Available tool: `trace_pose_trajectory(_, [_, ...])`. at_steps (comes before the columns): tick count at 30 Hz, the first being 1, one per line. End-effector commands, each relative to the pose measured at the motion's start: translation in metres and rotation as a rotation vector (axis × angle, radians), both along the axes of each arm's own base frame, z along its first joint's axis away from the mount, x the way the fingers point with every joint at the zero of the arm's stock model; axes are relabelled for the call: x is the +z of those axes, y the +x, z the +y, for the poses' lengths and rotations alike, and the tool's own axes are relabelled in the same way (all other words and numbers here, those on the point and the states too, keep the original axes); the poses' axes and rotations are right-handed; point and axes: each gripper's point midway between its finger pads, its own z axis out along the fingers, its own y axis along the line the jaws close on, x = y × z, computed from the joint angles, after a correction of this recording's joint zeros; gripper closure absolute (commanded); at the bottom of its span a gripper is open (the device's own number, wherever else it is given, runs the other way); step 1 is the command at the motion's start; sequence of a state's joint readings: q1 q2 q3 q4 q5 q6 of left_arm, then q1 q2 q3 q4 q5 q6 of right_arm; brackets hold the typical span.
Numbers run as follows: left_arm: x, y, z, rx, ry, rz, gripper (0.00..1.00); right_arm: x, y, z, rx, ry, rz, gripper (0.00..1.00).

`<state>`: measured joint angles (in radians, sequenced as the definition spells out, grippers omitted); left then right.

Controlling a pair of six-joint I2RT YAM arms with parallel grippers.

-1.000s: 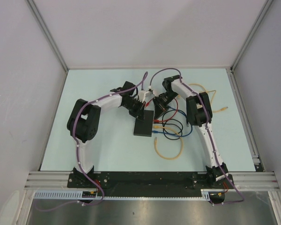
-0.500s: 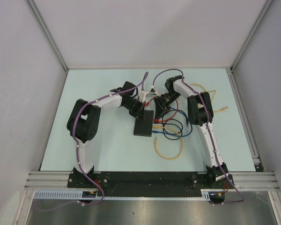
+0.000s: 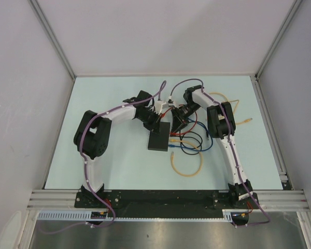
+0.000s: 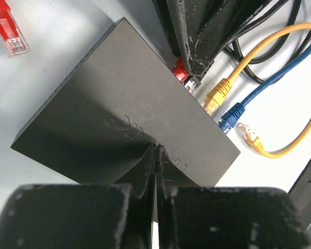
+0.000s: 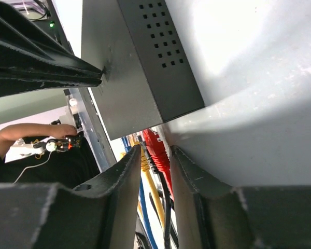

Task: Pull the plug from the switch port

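The switch [image 3: 158,141] is a flat black box at mid-table. It fills the left wrist view [image 4: 119,119]. A red plug [image 4: 182,71], a yellow plug [image 4: 217,96] and a blue plug [image 4: 231,117] sit in its right edge. My left gripper [image 4: 156,151] is shut and empty, tips resting on the switch top near its far end [image 3: 155,123]. My right gripper [image 5: 154,149] is open, its fingers [image 5: 129,171] either side of the red plug [image 5: 159,155] and a black lead beside it, at the switch's port edge [image 3: 177,123].
A loose red plug [image 4: 9,32] lies past the far end of the switch. A loose clear-yellow plug [image 4: 249,139] lies beyond the blue one. Black, blue and yellow leads coil right of the switch [image 3: 189,148]. Another yellow lead [image 3: 233,106] trails toward the right rail.
My right gripper has shifted slightly left toward the switch's port edge. The left gripper and the switch have stayed put.
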<state>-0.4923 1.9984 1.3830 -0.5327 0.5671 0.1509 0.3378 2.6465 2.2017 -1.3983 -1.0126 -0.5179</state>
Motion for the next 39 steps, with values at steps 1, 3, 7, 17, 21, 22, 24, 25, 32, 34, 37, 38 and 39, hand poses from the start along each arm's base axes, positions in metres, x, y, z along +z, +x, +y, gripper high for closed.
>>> trace_pose_trajectory(1, [-0.061, -0.032, 0.045, -0.021, 0.259, 0.083, 0.99, -0.06, 0.007, -0.003, 0.077, -0.126, -0.114, 0.67])
trace_pose_trajectory(3, [-0.061, -0.031, 0.044, -0.022, 0.261, 0.08, 0.99, -0.061, 0.006, -0.002, 0.075, -0.131, -0.111, 0.67])
trace_pose_trajectory(7, [-0.062, -0.033, 0.044, -0.029, 0.264, 0.08, 1.0, -0.065, 0.006, 0.0, 0.08, -0.153, -0.119, 0.62])
trace_pose_trajectory(17, [-0.062, -0.033, 0.041, -0.035, 0.261, 0.078, 1.0, -0.057, 0.007, 0.009, 0.083, -0.103, -0.131, 0.59])
trace_pose_trajectory(21, [-0.063, -0.032, 0.041, -0.033, 0.265, 0.079, 1.0, -0.064, 0.011, 0.008, 0.07, -0.144, -0.138, 0.6])
trace_pose_trajectory(22, [-0.062, -0.033, 0.041, -0.035, 0.263, 0.08, 1.0, -0.067, 0.011, 0.007, 0.068, -0.157, -0.133, 0.6])
trace_pose_trajectory(24, [-0.063, -0.033, 0.04, -0.037, 0.264, 0.081, 1.0, -0.069, 0.008, 0.008, 0.074, -0.169, -0.128, 0.61])
trace_pose_trajectory(25, [-0.063, -0.033, 0.04, -0.04, 0.263, 0.078, 1.0, -0.07, 0.008, 0.008, 0.077, -0.173, -0.131, 0.62])
trace_pose_trajectory(32, [-0.063, -0.034, 0.039, -0.046, 0.268, 0.076, 1.0, -0.072, 0.007, 0.007, 0.083, -0.189, -0.135, 0.8])
trace_pose_trajectory(34, [-0.064, -0.035, 0.039, -0.046, 0.271, 0.08, 1.0, -0.072, 0.007, 0.006, 0.088, -0.19, -0.138, 0.85])
trace_pose_trajectory(37, [-0.064, -0.034, 0.038, -0.047, 0.271, 0.078, 1.0, -0.071, 0.005, 0.003, 0.108, -0.195, -0.144, 0.91])
trace_pose_trajectory(38, [-0.064, -0.035, 0.038, -0.048, 0.271, 0.08, 1.0, -0.069, 0.005, 0.003, 0.113, -0.188, -0.15, 0.93])
trace_pose_trajectory(39, [-0.064, -0.035, 0.039, -0.047, 0.272, 0.079, 1.0, -0.066, 0.004, 0.001, 0.119, -0.186, -0.147, 0.95])
